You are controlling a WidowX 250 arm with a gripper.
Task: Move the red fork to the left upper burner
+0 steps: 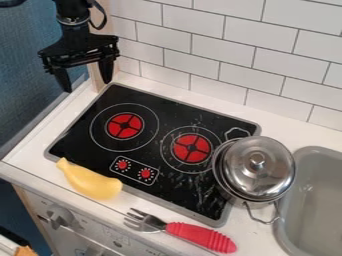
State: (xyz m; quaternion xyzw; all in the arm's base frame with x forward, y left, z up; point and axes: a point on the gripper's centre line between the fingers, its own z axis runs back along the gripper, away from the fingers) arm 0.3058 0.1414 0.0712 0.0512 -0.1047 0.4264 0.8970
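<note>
Red fork [200, 236]; well apart from hand [87, 87]

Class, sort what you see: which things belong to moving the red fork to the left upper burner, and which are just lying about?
Part of the job:
metal fork with ridged red handle
round red-centred left burner
black two-finger tool

Just there:
curved yellow banana-like object
shiny lidded metal pot
grey sink basin

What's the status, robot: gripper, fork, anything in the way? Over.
Gripper open, by stove's far left corner. Red fork on counter, front of stove. Yellow toy near tines, possible snag.
</note>
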